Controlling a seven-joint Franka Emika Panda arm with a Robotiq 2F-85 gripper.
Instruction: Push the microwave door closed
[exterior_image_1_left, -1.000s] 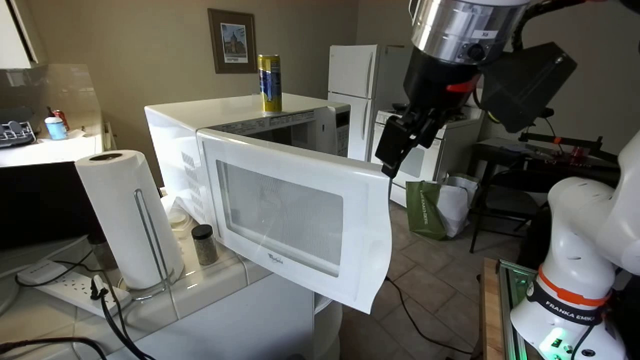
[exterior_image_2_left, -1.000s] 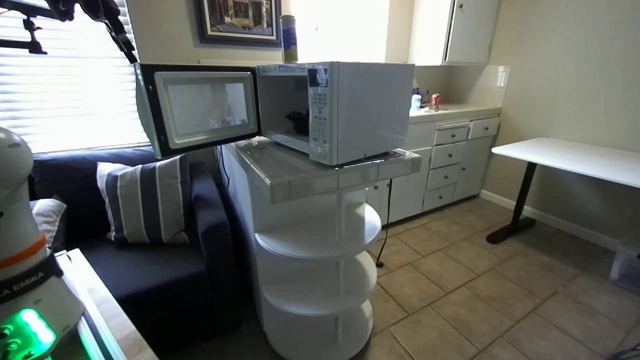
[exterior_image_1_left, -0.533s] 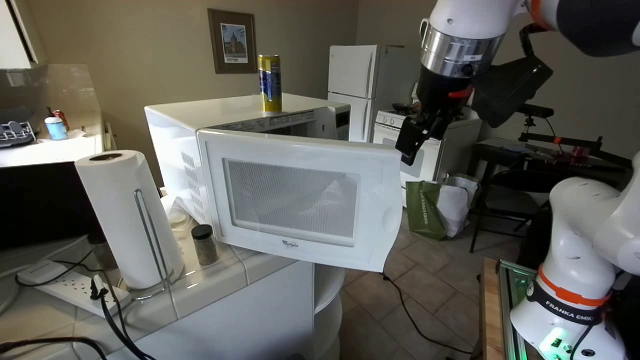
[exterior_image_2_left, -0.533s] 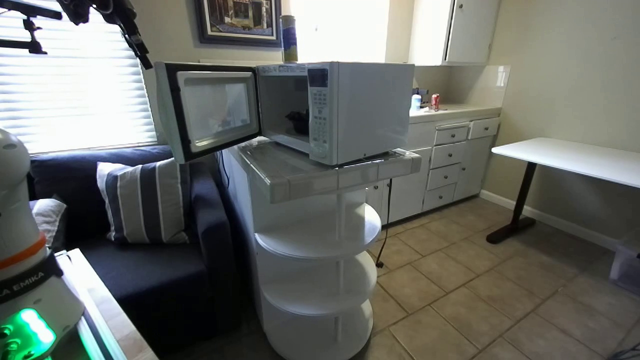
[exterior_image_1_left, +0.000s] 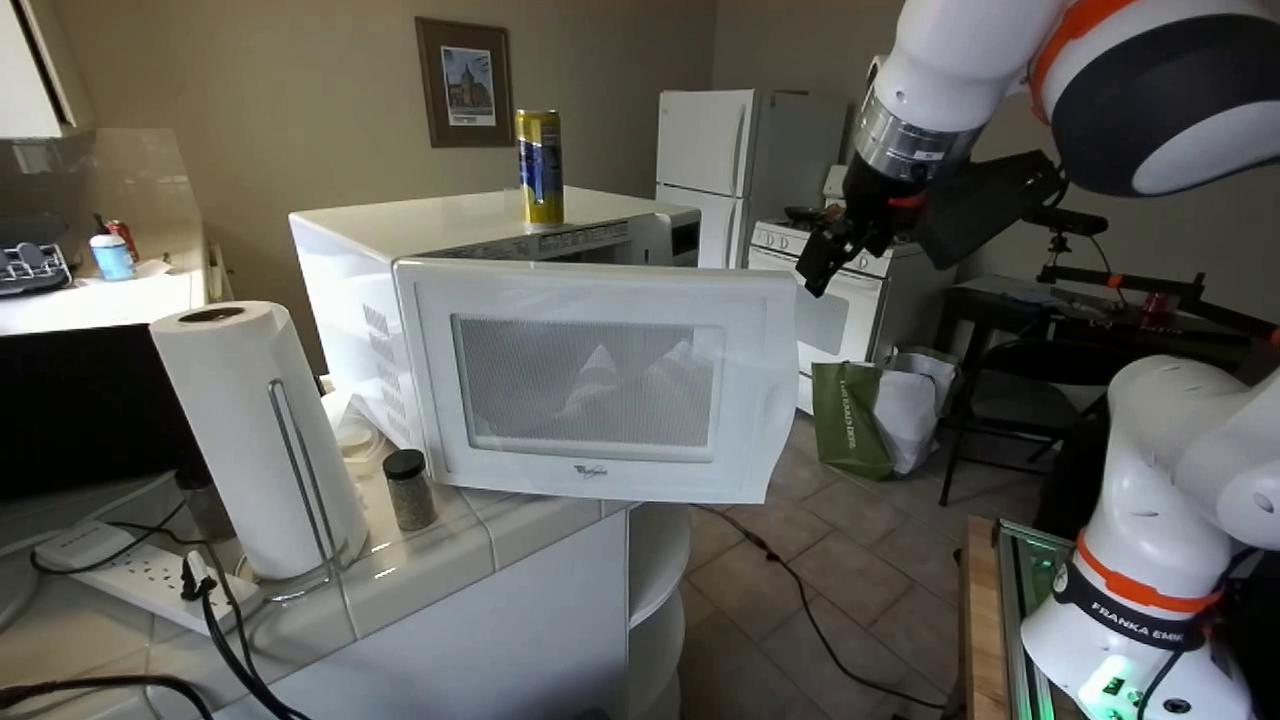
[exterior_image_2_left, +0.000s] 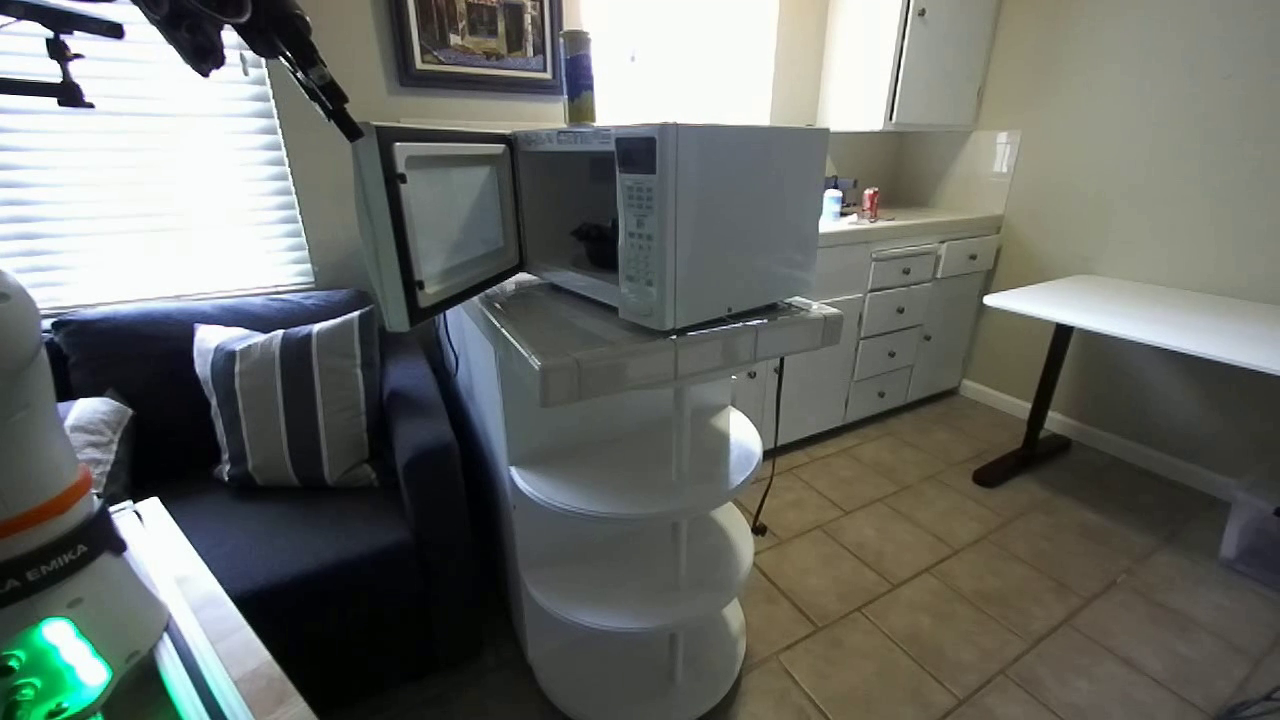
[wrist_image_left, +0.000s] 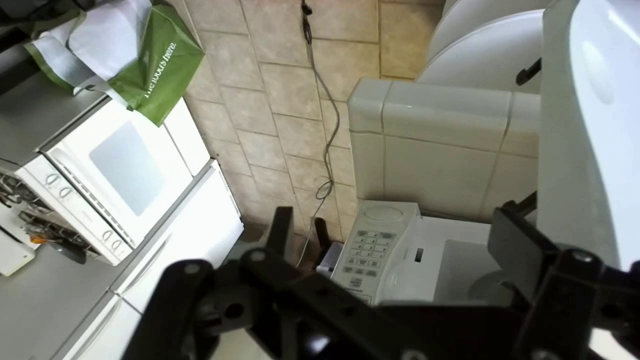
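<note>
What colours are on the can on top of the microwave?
Yellow and blue; the can shows best in an exterior view.

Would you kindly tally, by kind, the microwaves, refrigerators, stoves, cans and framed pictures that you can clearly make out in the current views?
Microwave: 1, its door open
Refrigerator: 1
Stove: 1
Cans: 2, the yellow-and-blue can and the red can
Framed pictures: 2, the brown-framed picture and the dark-framed picture
Total: 7
</note>
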